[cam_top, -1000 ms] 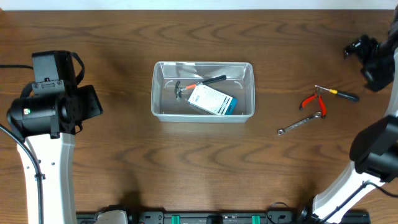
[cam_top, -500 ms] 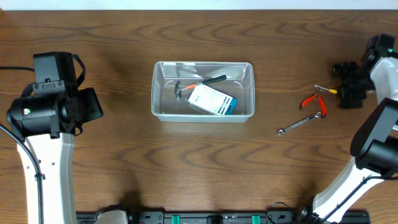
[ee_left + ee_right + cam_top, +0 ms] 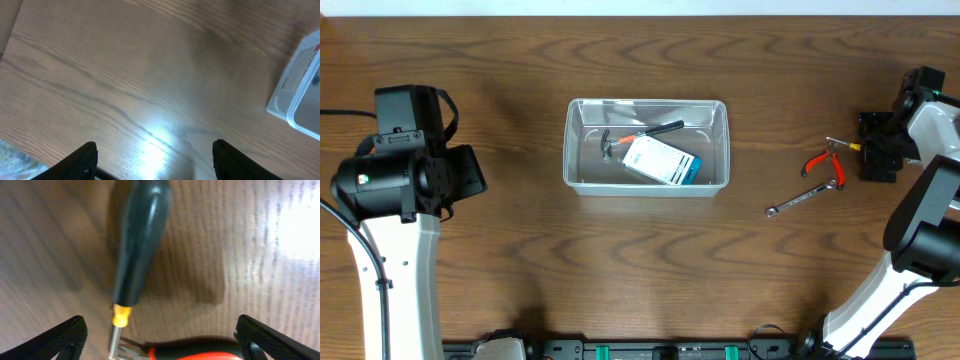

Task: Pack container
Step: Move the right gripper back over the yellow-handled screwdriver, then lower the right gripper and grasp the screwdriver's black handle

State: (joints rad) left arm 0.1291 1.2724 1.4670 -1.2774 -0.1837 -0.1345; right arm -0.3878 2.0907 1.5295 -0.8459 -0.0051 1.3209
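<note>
My right gripper [image 3: 876, 147] has just come down from the upper right over the screwdriver [image 3: 140, 245], spread wide around it, so I can grab it for the bin [image 3: 646, 189] in the middle.

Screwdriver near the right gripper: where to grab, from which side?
Take the screwdriver by the thick middle of its black handle, from straight above, jaws across its width. It lies flat with bare table either side there; the thin shaft past the yellow collar crowds the red pliers.
</note>
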